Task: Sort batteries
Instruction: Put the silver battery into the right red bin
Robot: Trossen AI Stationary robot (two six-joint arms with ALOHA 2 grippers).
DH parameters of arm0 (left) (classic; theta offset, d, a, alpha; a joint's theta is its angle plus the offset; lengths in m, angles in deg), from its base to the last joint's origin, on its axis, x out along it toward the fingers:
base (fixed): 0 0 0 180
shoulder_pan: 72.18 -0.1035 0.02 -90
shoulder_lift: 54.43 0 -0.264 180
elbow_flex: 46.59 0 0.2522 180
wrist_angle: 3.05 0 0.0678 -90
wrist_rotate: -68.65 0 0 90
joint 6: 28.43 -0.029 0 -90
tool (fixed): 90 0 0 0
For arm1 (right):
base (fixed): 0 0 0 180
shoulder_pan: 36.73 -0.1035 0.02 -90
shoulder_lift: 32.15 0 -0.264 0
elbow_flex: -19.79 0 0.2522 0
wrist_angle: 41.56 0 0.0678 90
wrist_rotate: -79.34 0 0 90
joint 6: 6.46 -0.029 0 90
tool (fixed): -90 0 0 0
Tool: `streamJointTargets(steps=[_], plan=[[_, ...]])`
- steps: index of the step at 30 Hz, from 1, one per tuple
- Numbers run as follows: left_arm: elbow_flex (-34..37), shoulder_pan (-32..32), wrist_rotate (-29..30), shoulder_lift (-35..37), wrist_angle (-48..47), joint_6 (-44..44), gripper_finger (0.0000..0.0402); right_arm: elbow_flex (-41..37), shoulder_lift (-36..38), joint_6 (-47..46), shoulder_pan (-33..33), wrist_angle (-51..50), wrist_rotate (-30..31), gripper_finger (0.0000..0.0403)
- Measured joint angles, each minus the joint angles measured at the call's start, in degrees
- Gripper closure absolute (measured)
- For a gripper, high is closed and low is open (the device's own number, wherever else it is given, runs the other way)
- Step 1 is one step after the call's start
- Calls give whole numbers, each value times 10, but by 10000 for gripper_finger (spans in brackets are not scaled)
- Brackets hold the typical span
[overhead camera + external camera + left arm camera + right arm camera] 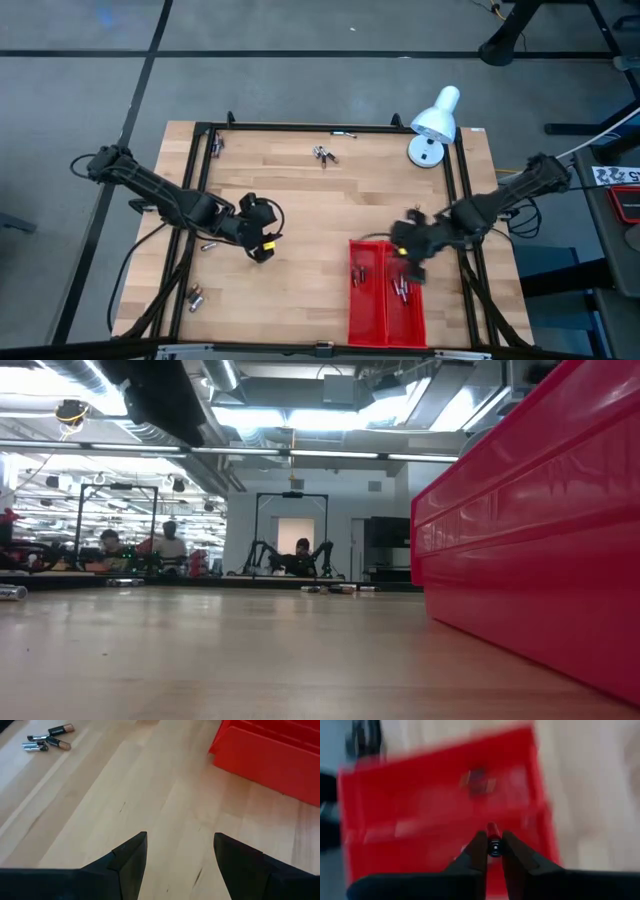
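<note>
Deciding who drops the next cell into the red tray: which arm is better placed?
Right. The right gripper is shut on a battery and hangs over the red tray. The left gripper is open and empty above bare wood, off to the tray's side.

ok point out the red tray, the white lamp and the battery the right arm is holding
red tray [372, 310]: high view, bare floor of its left compartment.
white lamp [437, 117]: high view, on its shade.
held battery [494, 846]: right wrist view, its dark end between the right gripper's [494, 851] fingers.
</note>
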Motion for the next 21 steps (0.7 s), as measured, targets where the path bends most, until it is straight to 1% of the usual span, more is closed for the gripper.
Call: streamJointTargets(steps=[2,4,8,13,16,21], plan=[[0,0,0,0,0,-1,183,0,13,-33,-27,-42,-6,369],[0,-2,2,0,0,-3,183,0,21,-51,-47,-52,-4,369],[0,-7,20,0,0,-16,183,-33,24,-54,-62,-15,10,369],[0,-20,25,0,1,-29,183,-105,23,-80,-61,69,0,368],[0,-25,25,0,1,-32,183,-132,23,-90,-61,106,-4,368],[0,-33,24,0,4,-39,183,-145,21,-95,-61,113,7,355]])
